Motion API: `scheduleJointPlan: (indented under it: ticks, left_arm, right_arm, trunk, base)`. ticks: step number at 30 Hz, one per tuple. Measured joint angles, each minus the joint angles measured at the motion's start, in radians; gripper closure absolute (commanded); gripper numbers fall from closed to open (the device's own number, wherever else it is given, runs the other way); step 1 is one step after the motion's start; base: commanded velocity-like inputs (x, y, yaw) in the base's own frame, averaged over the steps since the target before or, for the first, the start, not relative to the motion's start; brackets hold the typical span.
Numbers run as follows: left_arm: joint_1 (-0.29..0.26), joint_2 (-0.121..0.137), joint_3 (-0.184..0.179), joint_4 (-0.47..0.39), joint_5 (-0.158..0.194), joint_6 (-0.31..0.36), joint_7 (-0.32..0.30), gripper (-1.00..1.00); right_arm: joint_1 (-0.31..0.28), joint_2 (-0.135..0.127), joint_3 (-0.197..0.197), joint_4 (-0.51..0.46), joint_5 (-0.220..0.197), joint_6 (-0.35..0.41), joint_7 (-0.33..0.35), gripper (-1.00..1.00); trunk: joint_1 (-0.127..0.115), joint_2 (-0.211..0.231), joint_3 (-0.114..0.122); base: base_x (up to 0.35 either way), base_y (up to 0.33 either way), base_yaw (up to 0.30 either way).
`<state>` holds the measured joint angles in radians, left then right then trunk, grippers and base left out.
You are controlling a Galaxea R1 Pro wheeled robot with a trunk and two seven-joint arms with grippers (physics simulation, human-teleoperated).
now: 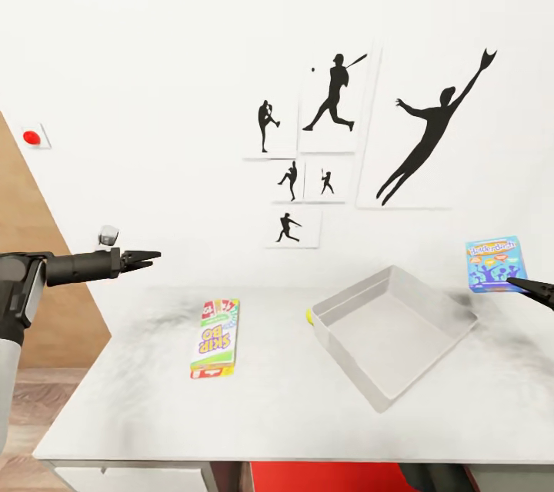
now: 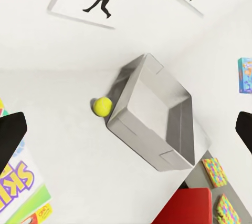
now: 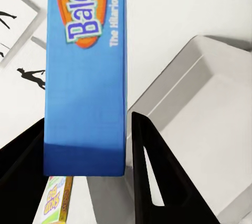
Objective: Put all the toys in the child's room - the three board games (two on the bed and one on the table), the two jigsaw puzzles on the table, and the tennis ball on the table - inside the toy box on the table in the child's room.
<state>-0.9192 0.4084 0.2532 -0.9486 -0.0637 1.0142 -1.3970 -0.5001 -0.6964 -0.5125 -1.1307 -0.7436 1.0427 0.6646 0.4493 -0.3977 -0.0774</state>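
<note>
Right gripper grips the blue board game beside the empty toy box; left gripper hangs unclenched; next, carry it over the box and release

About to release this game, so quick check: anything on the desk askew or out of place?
The toy box sits skewed on the table, empty. The tennis ball rests against its outer wall. The white board game lies flat nearby. The right gripper holds the blue board game beyond the box's far corner.
</note>
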Motion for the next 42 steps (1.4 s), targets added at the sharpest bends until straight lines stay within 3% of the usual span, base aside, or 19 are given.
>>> scheduleJointPlan:
  ticks: [42]
  left_arm:
    - [0.0, 0.0, 0.0, 0.001, 0.0, 0.0, 0.001, -1.0]
  right_arm:
    - [0.0, 0.004, 0.002, -0.001, -0.003, 0.0, 0.0, 1.0]
  trunk:
    - [0.0, 0.0, 0.0]
  base:
    - [0.038, -0.027, 0.0]
